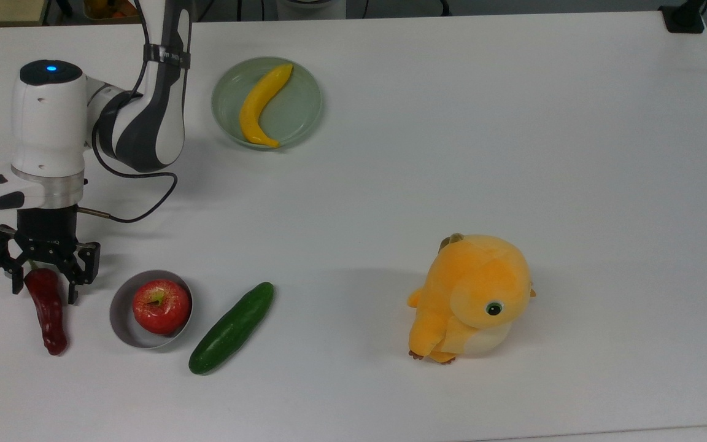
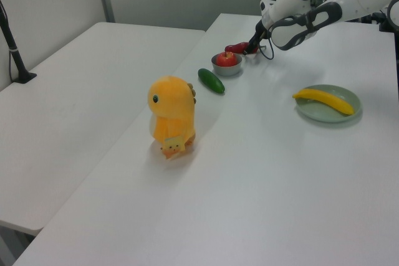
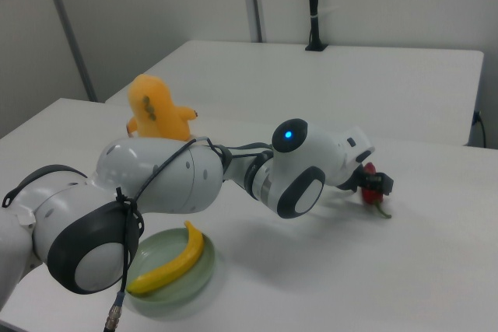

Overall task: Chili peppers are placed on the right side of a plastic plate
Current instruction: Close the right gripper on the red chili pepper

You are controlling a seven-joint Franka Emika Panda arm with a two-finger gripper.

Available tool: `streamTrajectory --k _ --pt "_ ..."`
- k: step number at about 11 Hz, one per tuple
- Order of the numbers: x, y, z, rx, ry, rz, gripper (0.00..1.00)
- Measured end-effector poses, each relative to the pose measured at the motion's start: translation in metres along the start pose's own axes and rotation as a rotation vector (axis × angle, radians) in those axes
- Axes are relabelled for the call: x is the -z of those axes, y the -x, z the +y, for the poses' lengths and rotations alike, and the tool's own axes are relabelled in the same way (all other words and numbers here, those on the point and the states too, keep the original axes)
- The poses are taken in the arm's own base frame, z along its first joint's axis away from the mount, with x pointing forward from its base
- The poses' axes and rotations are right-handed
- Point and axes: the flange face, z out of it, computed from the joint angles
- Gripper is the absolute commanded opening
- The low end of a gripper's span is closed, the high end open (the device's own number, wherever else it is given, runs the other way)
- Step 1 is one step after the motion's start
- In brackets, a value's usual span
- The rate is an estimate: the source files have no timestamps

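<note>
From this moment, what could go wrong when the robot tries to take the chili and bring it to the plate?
The gripper straddles only the stem end of the chili, so the long body may swing or slip out. The grey bowl with the apple stands close by and might be bumped. The plate already holds a banana.

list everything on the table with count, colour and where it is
chili pepper: 1, dark red, top view's lower left, stem end between the pincer's fingers
bowl: 1, grey, right of the chili in the top view
apple: 1, red, in the bowl
cucumber: 1, dark green, right of the bowl
plastic plate: 1, pale green, top view's upper middle
banana: 1, yellow, on the plate
plush toy: 1, orange, top view's right of centre
table: 1, white
pincer: 1, black, open astride the chili's stem end
</note>
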Motion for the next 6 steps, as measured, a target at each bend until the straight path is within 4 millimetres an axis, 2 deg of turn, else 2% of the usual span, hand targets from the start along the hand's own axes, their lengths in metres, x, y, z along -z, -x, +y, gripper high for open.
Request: streamTrajectory --k 3,4,6 --pt "-0.0008 -0.0004 -0.0022 0.004 -0.001 0.001 0.39" --pt "-0.0009 -0.001 -0.004 0.006 -0.003 0.002 0.33" --pt "-0.001 -0.0014 -0.005 0.007 -0.004 0.002 0.32"
